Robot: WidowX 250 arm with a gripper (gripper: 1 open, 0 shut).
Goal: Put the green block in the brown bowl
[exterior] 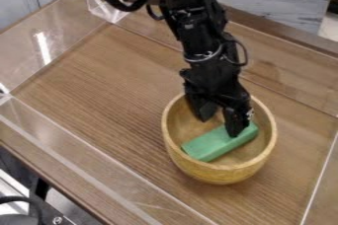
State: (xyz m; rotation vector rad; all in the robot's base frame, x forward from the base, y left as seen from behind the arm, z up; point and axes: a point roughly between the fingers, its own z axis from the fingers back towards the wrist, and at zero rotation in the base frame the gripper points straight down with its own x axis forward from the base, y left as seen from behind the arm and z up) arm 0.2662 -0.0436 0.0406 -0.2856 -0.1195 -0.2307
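The green block (218, 146) lies flat inside the brown bowl (189, 163), slanting from the lower left up to the right. The round tan bowl sits on the wooden table near the front right. My gripper (220, 118) hangs over the bowl's far side with its black fingers apart, open, just above the block's upper end. Nothing is held between the fingers. The black arm reaches down from the upper left.
Clear plastic walls (53, 120) ring the wooden tabletop (106, 81), with a front edge running along the lower left. A pale wall (284, 7) stands behind the table at the upper right.
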